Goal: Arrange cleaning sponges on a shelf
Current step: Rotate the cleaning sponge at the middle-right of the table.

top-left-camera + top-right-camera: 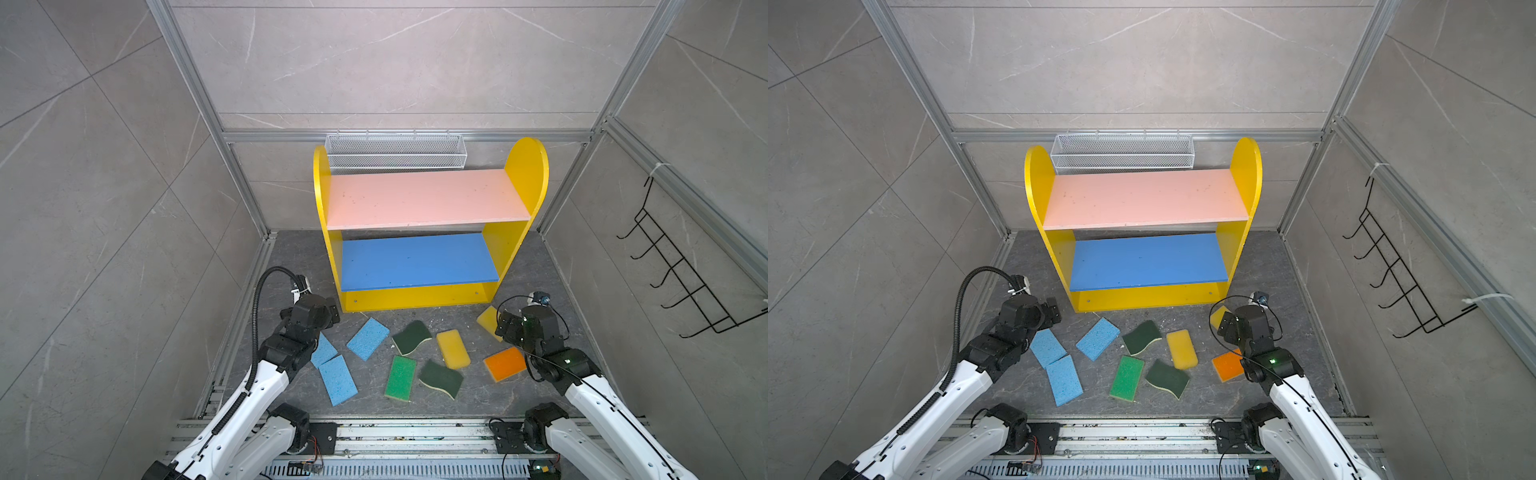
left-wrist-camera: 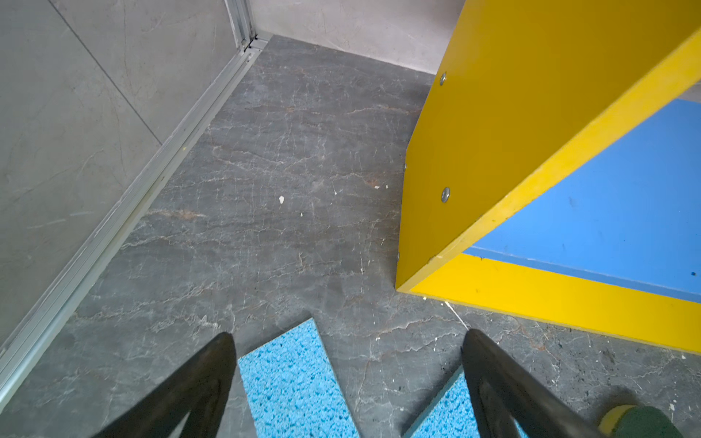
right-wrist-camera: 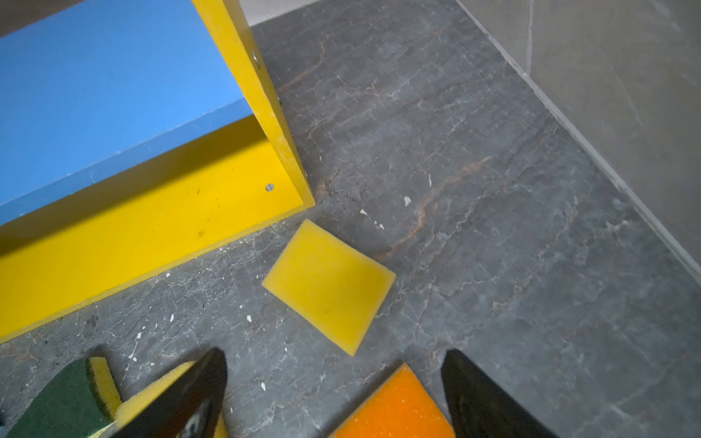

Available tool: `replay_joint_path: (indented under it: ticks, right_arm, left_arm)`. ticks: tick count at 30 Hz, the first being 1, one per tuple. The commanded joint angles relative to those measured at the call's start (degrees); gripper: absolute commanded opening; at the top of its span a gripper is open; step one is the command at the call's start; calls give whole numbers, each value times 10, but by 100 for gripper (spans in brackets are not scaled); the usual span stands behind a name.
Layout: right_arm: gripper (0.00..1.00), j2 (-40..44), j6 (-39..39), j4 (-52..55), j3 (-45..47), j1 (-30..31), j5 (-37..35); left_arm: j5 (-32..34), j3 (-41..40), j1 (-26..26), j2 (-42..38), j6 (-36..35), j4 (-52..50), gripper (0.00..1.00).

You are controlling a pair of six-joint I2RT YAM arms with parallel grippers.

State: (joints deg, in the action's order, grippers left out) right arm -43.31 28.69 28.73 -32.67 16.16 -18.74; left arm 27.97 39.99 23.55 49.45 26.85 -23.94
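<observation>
The shelf (image 1: 528, 174) stands at the back, its pink upper board (image 1: 424, 199) and blue lower board (image 1: 415, 262) both bare. Several sponges lie on the dark floor in front of it. There are three light-blue ones (image 1: 368, 338) at the left, two dark-green wavy ones (image 1: 411, 337), a green-topped one (image 1: 400, 378) and a thick yellow block (image 1: 453, 349). An orange-topped one (image 1: 505, 363) and a yellow one (image 3: 330, 282) lie by the shelf's right foot. My left gripper (image 2: 349, 335) hangs open over a light-blue sponge (image 2: 292, 379). My right gripper (image 3: 334, 352) is open above the orange sponge (image 3: 394, 405). Neither holds anything.
A white wire mesh basket (image 1: 395, 151) hangs on the back rail behind the shelf. A black wire hook rack (image 1: 685, 274) is fixed to the right wall. Grey walls and aluminium frame posts (image 1: 249, 199) close in both sides. The arms' base rail (image 1: 415, 432) runs along the front.
</observation>
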Motion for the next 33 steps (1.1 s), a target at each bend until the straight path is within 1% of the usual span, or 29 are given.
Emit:
replay_joint_path:
  ticks: [1, 4, 7, 11, 18, 25, 33]
  right_arm:
    - [90, -4, 53, 75, -22, 10, -12]
    - [91, -9, 78, 85, -28, 14, -19]
    - [91, -39, 79, 92, -43, 17, -19]
    - [90, -88, 70, 81, -58, 21, 11]
    - [91, -168, 51, 49, -75, 22, 13]
    - [91, -236, 47, 25, -90, 22, -6]
    - [91, -302, 28, -22, -99, 21, 4]
  left_arm:
    - [0, 15, 4, 0, 37, -57, 94]
    - [-6, 16, 4, 1, 53, -59, 94]
    - [-35, 20, 5, 1, 61, -60, 94]
    - [-64, 18, 6, -9, 66, -57, 93]
    - [-72, 8, 7, -34, 72, -68, 92]
    - [-70, 1, 7, -51, 75, -79, 91]
    - [-81, -4, 7, -57, 87, -80, 87]
